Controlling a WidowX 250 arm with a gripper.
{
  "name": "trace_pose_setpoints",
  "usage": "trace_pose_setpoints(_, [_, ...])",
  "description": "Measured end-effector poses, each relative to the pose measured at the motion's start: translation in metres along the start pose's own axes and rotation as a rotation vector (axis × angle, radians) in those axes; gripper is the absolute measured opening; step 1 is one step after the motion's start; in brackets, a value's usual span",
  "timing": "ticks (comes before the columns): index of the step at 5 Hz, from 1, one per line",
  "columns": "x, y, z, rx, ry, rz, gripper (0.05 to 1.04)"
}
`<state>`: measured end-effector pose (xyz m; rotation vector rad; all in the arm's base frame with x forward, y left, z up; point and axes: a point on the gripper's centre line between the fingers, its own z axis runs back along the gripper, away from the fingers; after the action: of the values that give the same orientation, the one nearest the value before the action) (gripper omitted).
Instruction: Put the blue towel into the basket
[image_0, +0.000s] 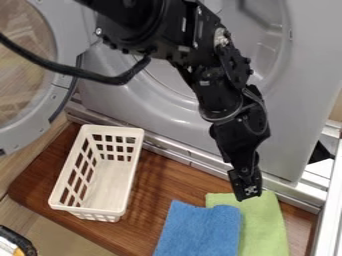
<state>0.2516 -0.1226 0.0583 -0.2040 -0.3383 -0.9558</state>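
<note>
Brown wooden board (160, 175) lay before grey machine (300, 95). Blue towel (200, 229) partly overlapped green cloth (268, 225), apart from white basket (108, 184). Gripper (249, 191) hung near blue towel's upper corner; couldn't tell jaws' state. Pickup seemed pending; next move called for centring over blue, then grasping.

From above the near side of the wooden board (170, 185), the camera view looks down at a slant toward the grey appliance (304, 75), close enough that the left edge cuts off the round door (61, 100); its exact height is hard to judge.
</note>
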Motion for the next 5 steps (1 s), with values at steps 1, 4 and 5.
trace_pose_setpoints(1, [-0.005,-0.002,-0.006,-0.016,0.019,0.009,1.001])
trace_pose_setpoints(4, [-0.026,-0.007,-0.029,-0.039,0.025,0.024,1.001])
trace_pose_setpoints(5, [-0.032,-0.007,-0.046,-0.056,0.041,0.015,1.001])
